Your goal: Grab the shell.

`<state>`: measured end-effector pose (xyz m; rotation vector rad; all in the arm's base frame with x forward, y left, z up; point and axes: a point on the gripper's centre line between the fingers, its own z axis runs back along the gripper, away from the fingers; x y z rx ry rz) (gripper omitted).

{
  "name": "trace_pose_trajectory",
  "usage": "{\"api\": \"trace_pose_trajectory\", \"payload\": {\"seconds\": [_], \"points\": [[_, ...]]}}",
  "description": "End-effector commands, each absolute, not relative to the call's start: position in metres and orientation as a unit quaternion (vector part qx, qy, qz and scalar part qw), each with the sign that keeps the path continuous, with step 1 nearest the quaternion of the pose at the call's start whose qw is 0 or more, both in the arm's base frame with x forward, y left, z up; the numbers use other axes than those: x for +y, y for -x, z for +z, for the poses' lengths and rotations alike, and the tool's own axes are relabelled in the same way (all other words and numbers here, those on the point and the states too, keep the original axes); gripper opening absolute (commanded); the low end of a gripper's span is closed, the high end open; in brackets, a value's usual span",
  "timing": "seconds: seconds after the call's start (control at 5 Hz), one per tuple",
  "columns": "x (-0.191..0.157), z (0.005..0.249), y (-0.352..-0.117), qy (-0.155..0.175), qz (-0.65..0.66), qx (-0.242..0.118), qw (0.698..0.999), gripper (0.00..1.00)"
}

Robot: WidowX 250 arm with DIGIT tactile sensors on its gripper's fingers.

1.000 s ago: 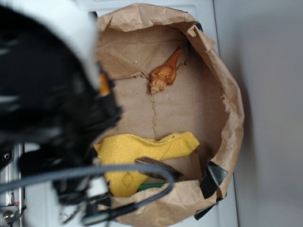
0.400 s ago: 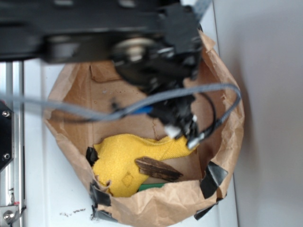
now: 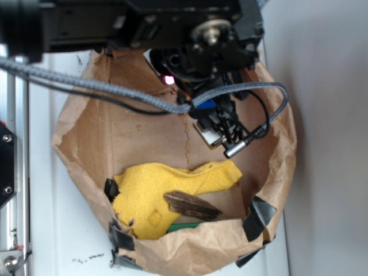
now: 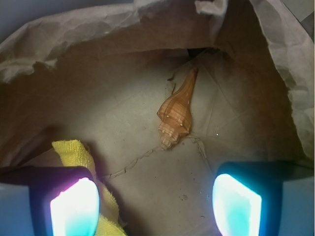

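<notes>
Exterior view: we see the black robot arm with its grey braided cable point(image 3: 144, 99) reaching in from the top over the crumpled brown paper bag point(image 3: 283, 144), which is laid open as a shallow tub on the white table point(image 3: 46, 230). The gripper point(image 3: 215, 129) hangs over the upper right part of the bag floor. We cannot see the shell here; the arm covers the spot. We cannot tell the jaw state from this view. Lower in the bag lie a folded yellow cloth point(image 3: 155, 192) and, on its lower right edge, a dark brown flat wood piece point(image 3: 192, 205). Black tape patches point(image 3: 259, 215) sit on the bag's lower rim.

Compared with 0.4 s ago, we note the arm has shifted up the picture: the gripper end then reached down to the yellow cloth's upper right tip, and now stands clear above it. The cloth, wood piece and bag are unchanged. One second ago the arm was at the left and the shell lay uncovered in the upper right of the bag.

Wrist view: we see the small orange-brown spiral conch shell point(image 4: 175, 113) lying on the bag floor ahead of the gripper point(image 4: 155, 204), between the lines of the two glowing fingertips point(image 4: 74, 209), somewhat nearer the right one, and apart from both. The jaws stand wide apart, holding nothing. The shell's long axis runs nearly up-down in the picture, slightly tilted: the tapering tail points away from the gripper toward the bag's far corner, the knobby whorl end faces the gripper. The yellow cloth's corner lies by the left fingertip.
</notes>
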<state>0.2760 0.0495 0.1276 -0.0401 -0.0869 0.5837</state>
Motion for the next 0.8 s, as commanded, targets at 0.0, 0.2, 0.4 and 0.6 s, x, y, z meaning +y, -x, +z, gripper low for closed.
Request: {"api": "trace_pose_trajectory", "payload": {"seconds": [0.0,0.2,0.4,0.6], "points": [[0.064,0.144,-0.279,0.021,0.295,-0.071,0.952,1.00],[0.074,0.116,-0.276,0.027,0.297,-0.051,0.953,1.00],[0.082,0.097,-0.268,0.022,0.280,-0.069,0.957,1.00],[0.085,0.080,-0.266,0.019,0.282,-0.097,0.954,1.00]]}}
